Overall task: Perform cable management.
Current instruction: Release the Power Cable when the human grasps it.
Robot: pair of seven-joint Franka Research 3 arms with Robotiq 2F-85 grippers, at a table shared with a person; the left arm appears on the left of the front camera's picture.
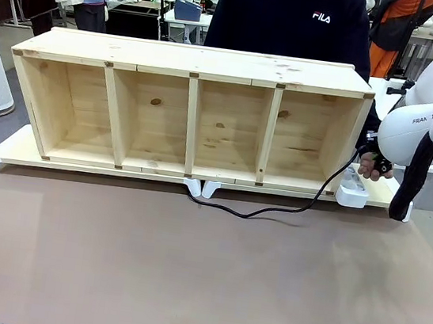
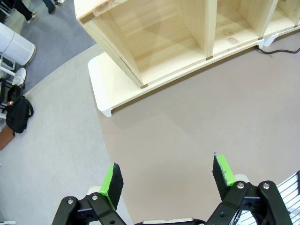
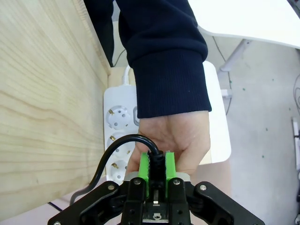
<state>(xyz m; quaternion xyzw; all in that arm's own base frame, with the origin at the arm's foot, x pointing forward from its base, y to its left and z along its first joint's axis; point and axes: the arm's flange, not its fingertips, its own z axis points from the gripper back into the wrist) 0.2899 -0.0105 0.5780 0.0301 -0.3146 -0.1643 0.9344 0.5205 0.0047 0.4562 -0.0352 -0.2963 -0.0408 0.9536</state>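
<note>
Our right gripper (image 3: 157, 161) has its green pads clenched on the cable (image 3: 112, 152) near its end, just above the white socket block (image 3: 117, 123) at the right end of the wooden shelf (image 1: 191, 111). The person's hand (image 3: 178, 136) is right behind the pads. From there the cable trails down across the table (image 1: 184, 286), along the shelf's front to about its middle. We judge the step to be handing over or seating that end, so we grip firmly, move slowly, stay clear of the person's fingers and leave slack in the cord. Our left gripper (image 2: 168, 180) hangs released over the table near the shelf's left end.
</note>
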